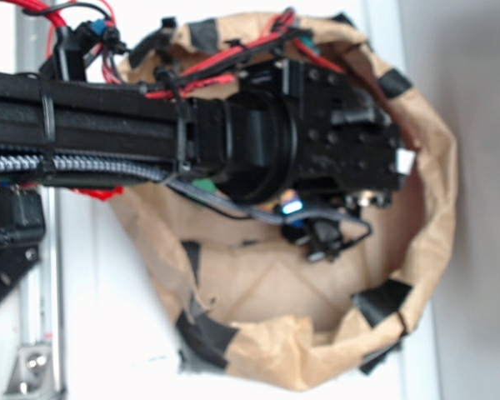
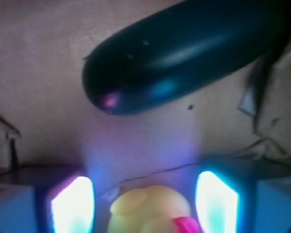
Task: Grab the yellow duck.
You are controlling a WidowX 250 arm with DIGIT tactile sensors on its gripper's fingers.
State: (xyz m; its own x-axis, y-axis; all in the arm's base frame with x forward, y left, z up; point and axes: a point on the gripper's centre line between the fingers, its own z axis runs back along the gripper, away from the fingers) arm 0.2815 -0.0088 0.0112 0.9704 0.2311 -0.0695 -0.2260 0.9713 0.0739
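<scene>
Hung low at bottom centre, gripper [image 2: 144,199] fingers [image 2: 72,204] spread either side of the duck [image 2: 148,208], apparently not yet touching; closing and lifting remained.

Glossy capsule [image 2: 184,58], crumpled paper bag [image 1: 433,208] (matt)

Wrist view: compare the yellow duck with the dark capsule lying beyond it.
Colour: the yellow duck is pale yellow with a pink patch; the dark capsule is near-black and glossy.
Shape: the duck is rounded and lumpy; the capsule is long and smooth.
Place: the duck sits between the fingers of the open gripper; the capsule lies slantwise beyond them.
Both rest on brown paper.
</scene>
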